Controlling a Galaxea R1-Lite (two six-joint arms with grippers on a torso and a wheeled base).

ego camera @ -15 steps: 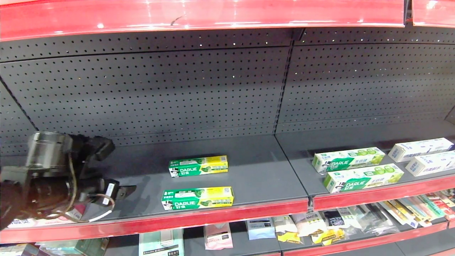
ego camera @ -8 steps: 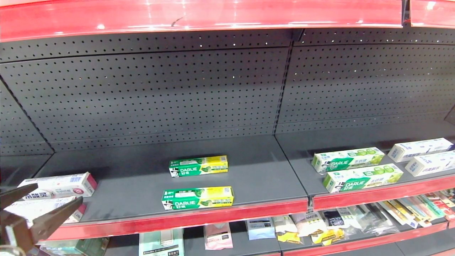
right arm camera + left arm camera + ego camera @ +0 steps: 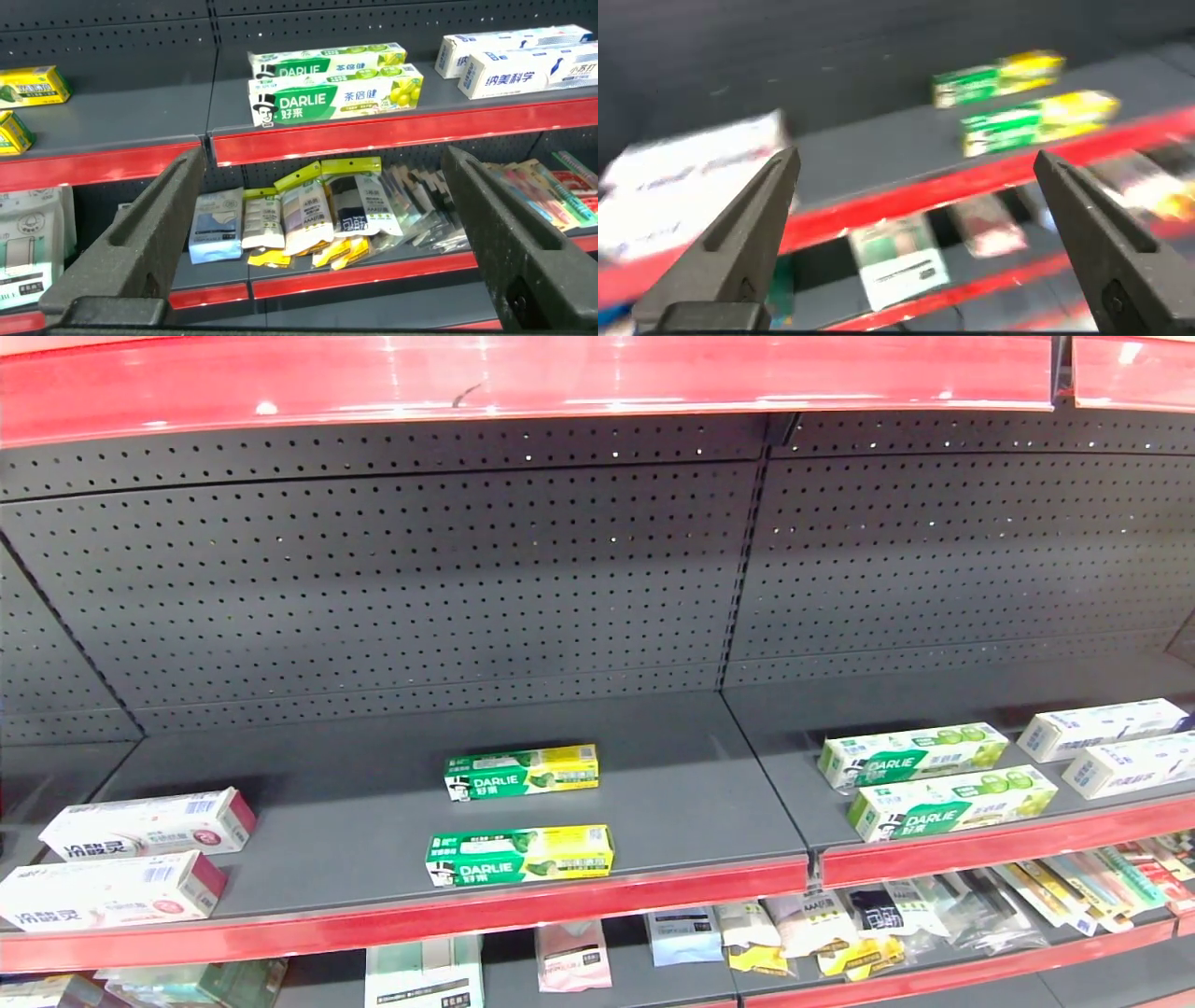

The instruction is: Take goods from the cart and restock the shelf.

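The grey shelf (image 3: 355,821) carries two white-and-pink boxes (image 3: 149,823) (image 3: 112,890) at its left end. Two green-and-yellow boxes (image 3: 521,771) (image 3: 519,855) lie in the middle. Pale green boxes (image 3: 913,753) and white boxes (image 3: 1102,728) lie on the right section. My left gripper (image 3: 915,157) is open and holds nothing; it is in front of the shelf edge, facing a white box (image 3: 691,182) and the green boxes (image 3: 999,77). My right gripper (image 3: 322,154) is open too, level with the red shelf lip below the pale green boxes (image 3: 334,93).
A lower shelf (image 3: 934,975) holds several hanging packets (image 3: 308,215) and flat packs. The perforated back wall (image 3: 467,579) and a red upper shelf lip (image 3: 560,378) bound the space. Bare shelf surface lies between the box groups.
My left arm has pulled back from the shelf's left end and out of the head view, upward and left. The two white-and-pink boxes that it covered now lie uncovered on the shelf.
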